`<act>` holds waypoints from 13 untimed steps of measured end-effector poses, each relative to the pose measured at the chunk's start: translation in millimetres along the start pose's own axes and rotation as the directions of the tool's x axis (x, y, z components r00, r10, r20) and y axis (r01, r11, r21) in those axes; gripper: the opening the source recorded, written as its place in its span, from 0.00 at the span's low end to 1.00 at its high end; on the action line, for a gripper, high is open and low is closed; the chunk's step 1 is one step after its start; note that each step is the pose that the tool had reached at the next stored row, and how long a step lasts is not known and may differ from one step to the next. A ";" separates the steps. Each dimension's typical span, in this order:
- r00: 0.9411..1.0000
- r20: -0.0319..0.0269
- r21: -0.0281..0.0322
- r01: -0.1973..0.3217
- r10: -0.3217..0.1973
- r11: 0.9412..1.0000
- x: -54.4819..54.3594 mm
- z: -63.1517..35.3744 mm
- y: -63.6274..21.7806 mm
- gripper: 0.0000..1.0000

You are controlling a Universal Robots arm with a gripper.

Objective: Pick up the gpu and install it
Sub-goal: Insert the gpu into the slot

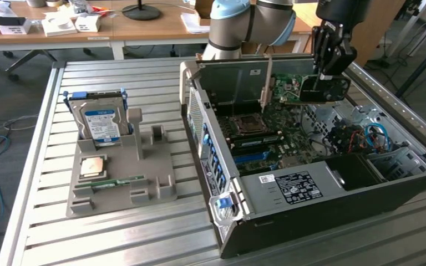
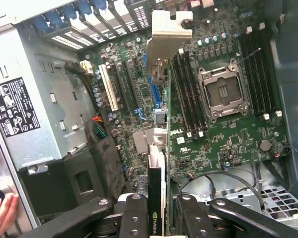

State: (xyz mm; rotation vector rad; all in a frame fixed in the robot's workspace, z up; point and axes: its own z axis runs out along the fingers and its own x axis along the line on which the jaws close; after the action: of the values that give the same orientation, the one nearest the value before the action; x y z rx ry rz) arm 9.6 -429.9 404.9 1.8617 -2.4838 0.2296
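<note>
Open computer case [image 1: 287,227] and motherboard [image 2: 223,144] directly beneath gripper [image 2: 160,208]. Judged mid-install: gpu [image 1: 315,88] clamped edge-on between the fingers, hung above the slots, long axis level, metal bracket [image 1: 266,83] end pointed away from gripper. Probably called next for squaring lower edge over slot.

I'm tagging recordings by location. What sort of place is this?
Likely a robotics lab in an office: a robot arm's gripper holds a gpu inside an open computer case on a slatted metal bench, with wooden desks behind.

Slatted table [image 1: 124,233] w/ tray [image 1: 157,185], PC case [image 1: 294,219]
</note>
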 end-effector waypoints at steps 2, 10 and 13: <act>1.000 0.003 0.003 0.026 -0.026 1.000 -0.3 0.2 0.1 0.27; 0.992 0.010 0.015 0.124 -0.125 0.992 -1.6 0.7 1.3 0.27; 0.989 0.012 0.018 0.150 -0.150 0.989 -2.4 0.8 2.7 0.27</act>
State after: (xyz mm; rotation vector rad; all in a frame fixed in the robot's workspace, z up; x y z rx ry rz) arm 7.7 -427.0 403.6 2.0510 -2.3423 0.2360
